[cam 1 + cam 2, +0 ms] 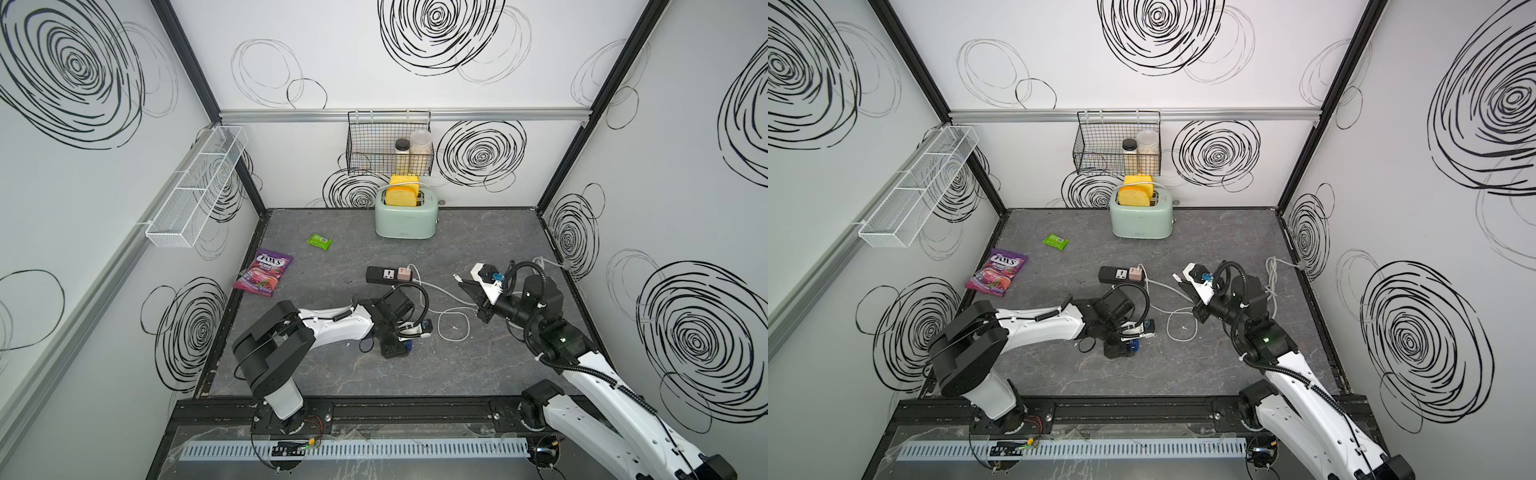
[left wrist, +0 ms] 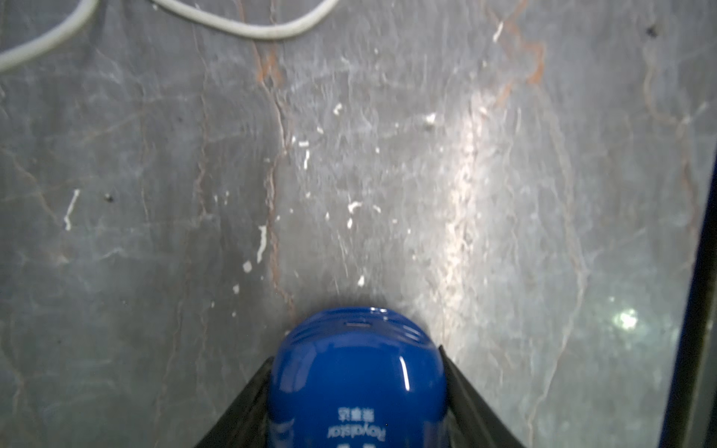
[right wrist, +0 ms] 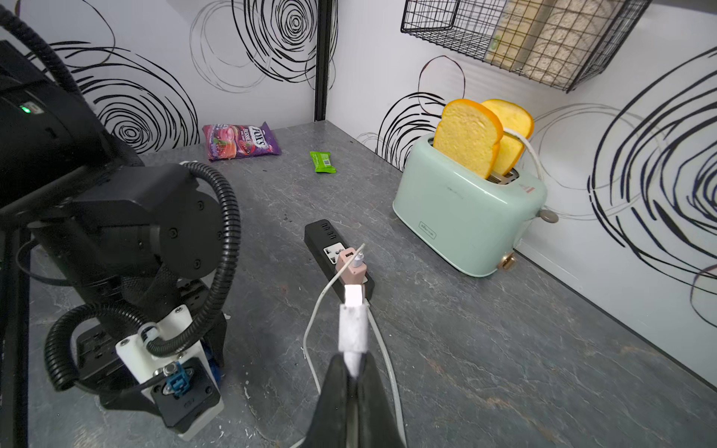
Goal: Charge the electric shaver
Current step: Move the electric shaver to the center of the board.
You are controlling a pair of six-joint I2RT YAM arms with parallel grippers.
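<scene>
Now, left claw (image 2: 355, 360): closed around the electric shaver (image 2: 357, 388), one black finger against each blue side.
Electric shaver: in the left claw, in front of the black power strip (image 1: 380, 274) on the arm-base side; rounded end points at the grey table (image 2: 155, 194); I cannot tell whether it touches.
Right claw (image 3: 351, 366): pinched shut on the plug (image 3: 353, 326) of the white cable (image 2: 267, 34), held above the table, right of the power strip.
White cable: loops over the table in front of the power strip and runs into the pink adapter (image 3: 349, 267).
Pink adapter: seated near the power strip's right end.
Toaster (image 1: 405, 222): behind the power strip, by the back wall, with two bread slices in its slots.
Fox's sweets bag (image 1: 264, 272): left of the power strip.
</scene>
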